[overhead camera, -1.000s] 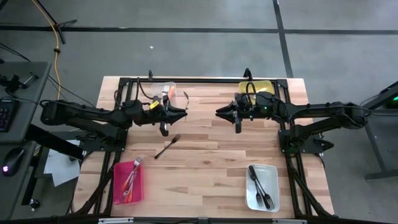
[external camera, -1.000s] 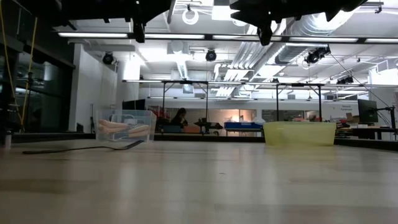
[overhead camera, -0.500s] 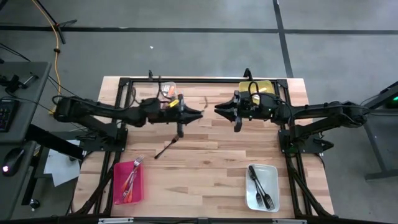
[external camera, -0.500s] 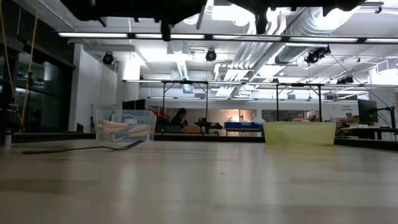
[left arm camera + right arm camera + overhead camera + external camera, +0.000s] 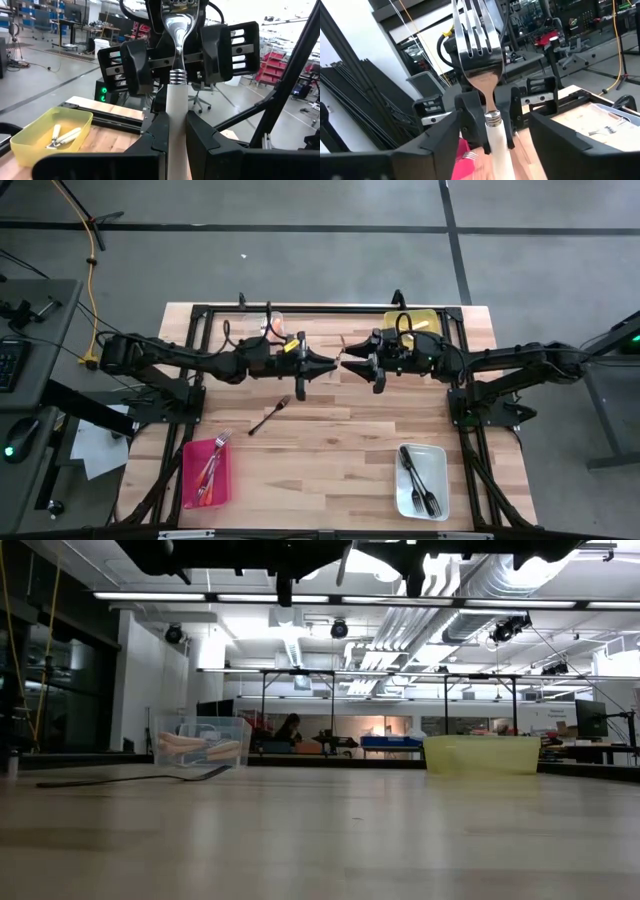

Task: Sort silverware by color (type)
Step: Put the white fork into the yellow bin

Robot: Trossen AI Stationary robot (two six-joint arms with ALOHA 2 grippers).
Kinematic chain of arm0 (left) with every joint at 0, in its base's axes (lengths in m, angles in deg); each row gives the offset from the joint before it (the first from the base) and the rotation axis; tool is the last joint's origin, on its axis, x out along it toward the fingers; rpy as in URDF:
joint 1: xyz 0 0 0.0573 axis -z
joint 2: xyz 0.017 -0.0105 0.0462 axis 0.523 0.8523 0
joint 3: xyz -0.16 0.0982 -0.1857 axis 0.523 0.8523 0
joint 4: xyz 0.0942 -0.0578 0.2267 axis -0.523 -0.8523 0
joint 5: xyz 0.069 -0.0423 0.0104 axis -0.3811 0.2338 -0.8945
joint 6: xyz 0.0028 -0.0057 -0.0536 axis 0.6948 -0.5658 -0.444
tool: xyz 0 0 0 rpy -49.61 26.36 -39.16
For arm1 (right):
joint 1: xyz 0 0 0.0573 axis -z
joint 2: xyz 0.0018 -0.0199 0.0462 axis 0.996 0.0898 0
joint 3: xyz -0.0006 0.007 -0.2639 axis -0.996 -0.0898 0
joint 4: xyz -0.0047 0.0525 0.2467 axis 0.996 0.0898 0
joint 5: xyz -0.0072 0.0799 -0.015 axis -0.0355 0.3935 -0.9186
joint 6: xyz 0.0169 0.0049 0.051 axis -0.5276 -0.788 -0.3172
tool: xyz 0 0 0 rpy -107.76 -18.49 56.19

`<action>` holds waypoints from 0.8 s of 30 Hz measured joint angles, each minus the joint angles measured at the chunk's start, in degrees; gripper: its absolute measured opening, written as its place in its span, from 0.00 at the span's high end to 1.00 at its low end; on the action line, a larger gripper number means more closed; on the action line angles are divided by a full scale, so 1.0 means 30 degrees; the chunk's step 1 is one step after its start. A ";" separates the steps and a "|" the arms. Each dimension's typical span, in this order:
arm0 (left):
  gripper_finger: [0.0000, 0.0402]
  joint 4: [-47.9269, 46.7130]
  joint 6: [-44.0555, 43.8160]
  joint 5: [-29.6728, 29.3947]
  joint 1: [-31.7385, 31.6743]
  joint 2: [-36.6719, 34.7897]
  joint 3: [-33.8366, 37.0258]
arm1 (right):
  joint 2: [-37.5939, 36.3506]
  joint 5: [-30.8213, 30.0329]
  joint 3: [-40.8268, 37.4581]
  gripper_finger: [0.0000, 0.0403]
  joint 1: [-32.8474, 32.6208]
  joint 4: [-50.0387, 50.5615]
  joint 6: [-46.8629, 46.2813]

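Where fingers meet, unmarked white-handled fork

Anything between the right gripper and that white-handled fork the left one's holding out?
Nothing visible does. The right gripper stands open with its fingers on either side of the white-handled fork, which the left gripper grips by the handle.

A wooden tabletop carries four bins. A clear bin and a yellow bin sit along the far edge. A pink bin stands at the near left corner, and a white bin at the near right. A yellow cable trails over the grey floor. A person sits far back in the room.
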 joint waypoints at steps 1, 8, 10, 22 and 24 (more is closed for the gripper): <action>0.95 -0.0010 0.0000 -0.0007 0.0000 0.0000 0.0000 | 0.0078 0.0000 0.0000 0.43 0.0000 -0.0031 -0.0002; 0.95 -0.0132 -0.0161 -0.0052 -0.0028 0.0189 0.0007 | 0.1680 0.0000 -0.0015 0.41 0.0004 -0.2257 -0.0335; 0.95 -0.0031 -0.0175 -0.0045 -0.0071 0.0160 0.0007 | 0.1952 0.0000 -0.0015 0.41 0.0003 -0.3203 -0.0569; 0.95 -0.0274 -0.0318 -0.0048 -0.0087 0.0160 0.0007 | 0.2072 0.0402 -0.0015 0.64 0.0000 -0.3497 -0.1170; 0.94 -0.0264 -0.0313 -0.0038 -0.0080 0.0160 0.0007 | 0.2070 0.0391 -0.0015 0.74 0.0007 -0.3492 -0.1447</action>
